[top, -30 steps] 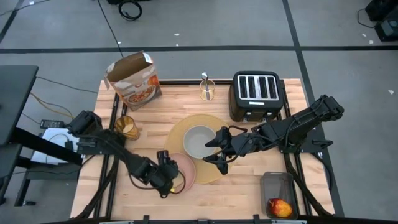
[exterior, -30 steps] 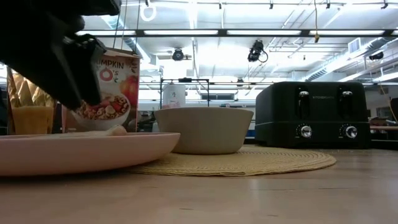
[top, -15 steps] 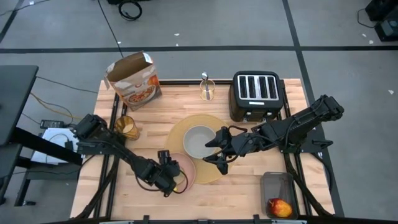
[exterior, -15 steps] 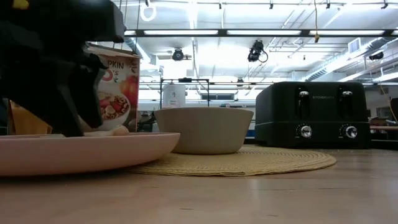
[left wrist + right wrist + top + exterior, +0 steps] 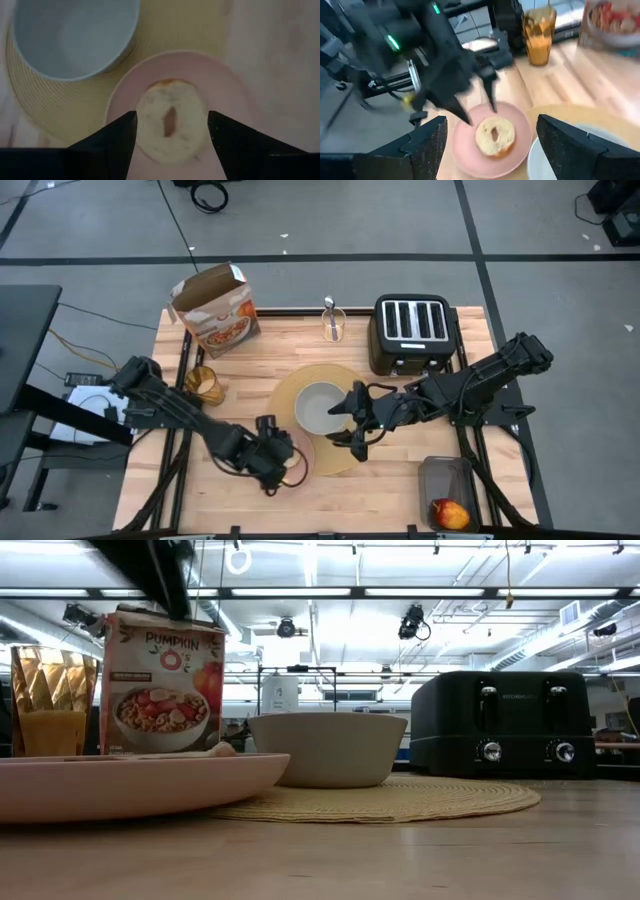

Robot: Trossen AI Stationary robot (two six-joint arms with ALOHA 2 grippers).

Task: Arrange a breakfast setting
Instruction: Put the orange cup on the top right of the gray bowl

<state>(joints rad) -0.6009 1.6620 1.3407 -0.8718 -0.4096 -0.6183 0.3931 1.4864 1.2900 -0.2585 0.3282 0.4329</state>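
My left gripper (image 5: 284, 463) hangs with fingers spread wide and empty above the round pink plate (image 5: 303, 452) at the near side of the light wooden table (image 5: 240, 370); in my left wrist view the pale round bagel half (image 5: 170, 121), with a hole in its middle, lies on the plate between my two dark fingers (image 5: 112, 142), which do not touch it. The plate's rim overlaps the near-left edge of the round tan woven placemat (image 5: 345, 380). My right gripper (image 5: 358, 424) hovers just right of the grey bowl (image 5: 318, 406), fingers apart and holding nothing; the bowl sits on the placemat. Near the table's right corner a red apple (image 5: 450, 513) rests in a dark rectangular tray (image 5: 445, 475). Left of the placemat stands an amber faceted tumbler (image 5: 204, 385). Farther back, a black four-slot toaster (image 5: 412, 332) stands just beyond the placemat, a spoon rests upright in a small clear glass (image 5: 333, 323) beside it, and an open orange cereal box (image 5: 216, 311) stands at the far left corner
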